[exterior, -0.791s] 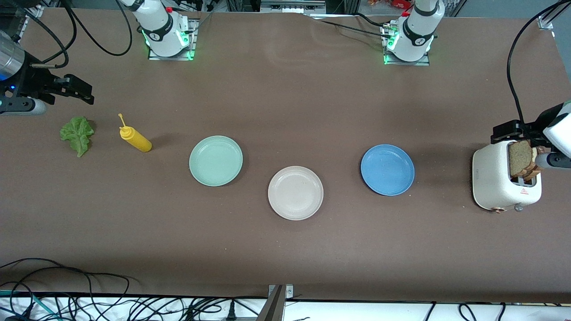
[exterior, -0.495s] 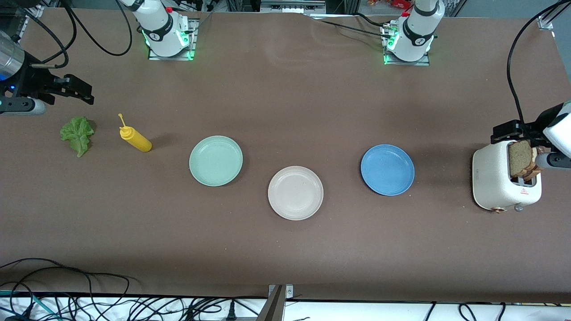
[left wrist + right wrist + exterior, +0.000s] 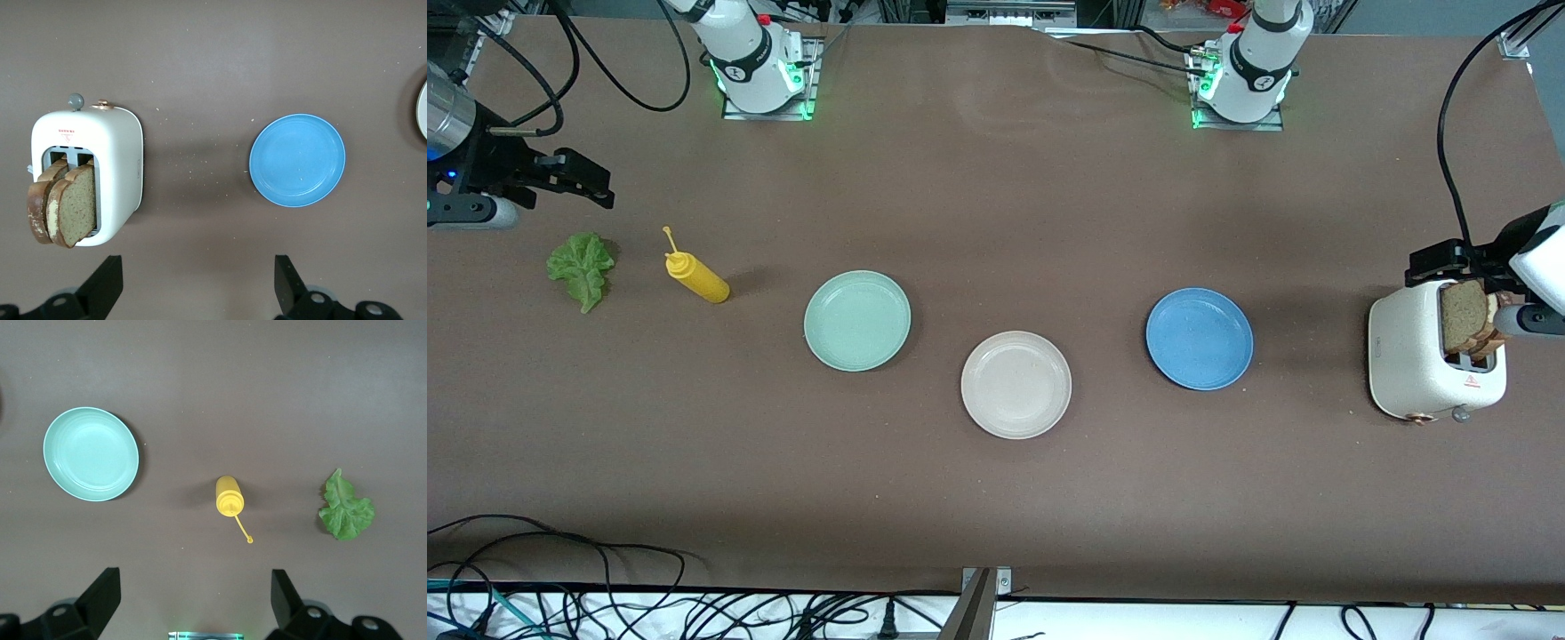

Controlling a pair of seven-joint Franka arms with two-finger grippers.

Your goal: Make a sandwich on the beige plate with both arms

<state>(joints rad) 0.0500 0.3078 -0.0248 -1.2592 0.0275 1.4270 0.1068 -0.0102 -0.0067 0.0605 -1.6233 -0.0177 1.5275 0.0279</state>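
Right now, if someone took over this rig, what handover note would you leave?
Left gripper: open, empty, up over the table near the toaster.
Right gripper: open, empty, up over the table near the lettuce leaf and yellow squeeze bottle.
Both bread slices stand in the toaster slots at the left arm's end.
Beige plate sits bare between the mint-green plate and blue plate, nearer the front camera than both.
Done: nothing yet.
Left: bread onto the beige plate, lettuce, then second slice.
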